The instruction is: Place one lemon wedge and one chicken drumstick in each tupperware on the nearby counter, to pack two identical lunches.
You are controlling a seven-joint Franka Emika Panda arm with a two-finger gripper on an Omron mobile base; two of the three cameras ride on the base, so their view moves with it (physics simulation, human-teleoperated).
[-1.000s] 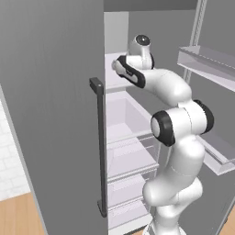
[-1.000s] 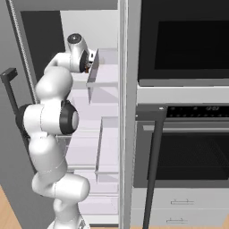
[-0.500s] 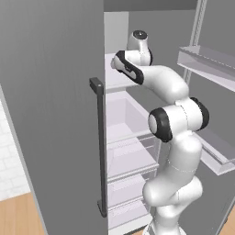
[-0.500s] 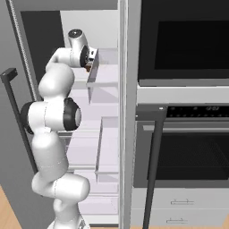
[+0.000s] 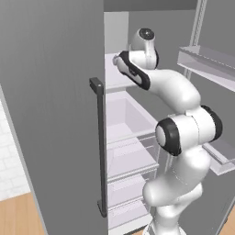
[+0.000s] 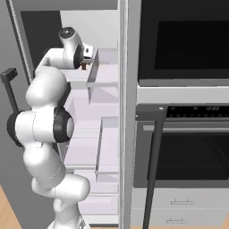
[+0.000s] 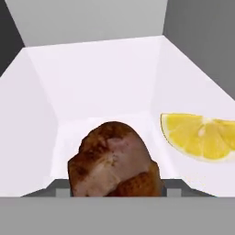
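My gripper [image 7: 117, 190] is reaching into the upper fridge shelf [image 7: 101, 78] and is shut on a reddish-brown chicken drumstick [image 7: 112, 160], which bulges up between the fingertips. In the right base view the gripper [image 6: 85, 62] sits at the shelf's edge with the brown chicken drumstick [image 6: 83, 66] in its jaws. A bright-yellow lemon wedge [image 7: 202, 135] lies on the white shelf floor just right of the drumstick, apart from it. The tupperware and the counter are out of view.
The open grey fridge door [image 5: 50, 114] with its dark handle [image 5: 98, 147] stands left of the arm. Door bins [image 5: 206, 59] jut out on the right. Lower fridge shelves and drawers [image 5: 128, 156] lie under the hand. A black wall oven [image 6: 188, 147] stands to the right.
The jaws have closed from wide open onto the chicken drumstick. The arm has edged a little higher and deeper into the shelf, then started drawing back out.
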